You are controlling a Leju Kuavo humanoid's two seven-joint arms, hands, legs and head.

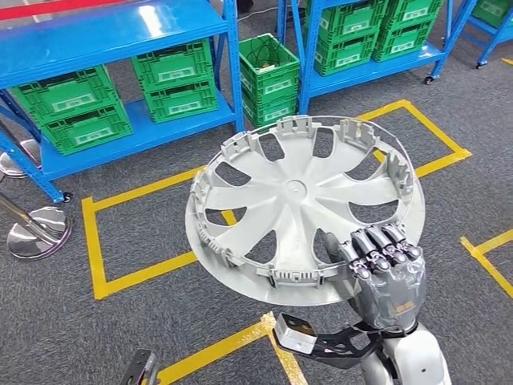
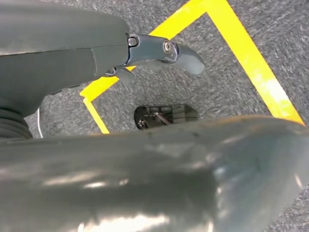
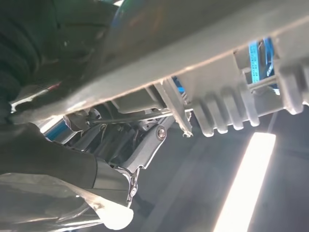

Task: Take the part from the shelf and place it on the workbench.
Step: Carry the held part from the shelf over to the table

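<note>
Leftmost in the head view, two chrome stanchion bases sit on the grey carpet beside a blue shelf. Green crates fill its lower deck, with a second pair just beside them. Yellow tape marks out boxes on the floor in front of the shelf. Further along, a stack of green crates stands on the floor between two racks, and a second blue rack behind it carries more crates.

Centre frame, the part, a grey hubcap, is held up in the air above the carpet, well away from both racks, its clipped inner side facing the camera and its disc tilted. The right hand grips it at the lower right rim, dark fingers curled over the edge onto the inner face. From the right wrist view the hubcap rim runs across just above the hand, whose fingers press against its ribbed underside.

The left wrist view looks down at the carpet and a yellow tape corner. The left hand holds nothing; one finger sticks out straight, apart from the thumb that lies across the near side of the picture.
</note>
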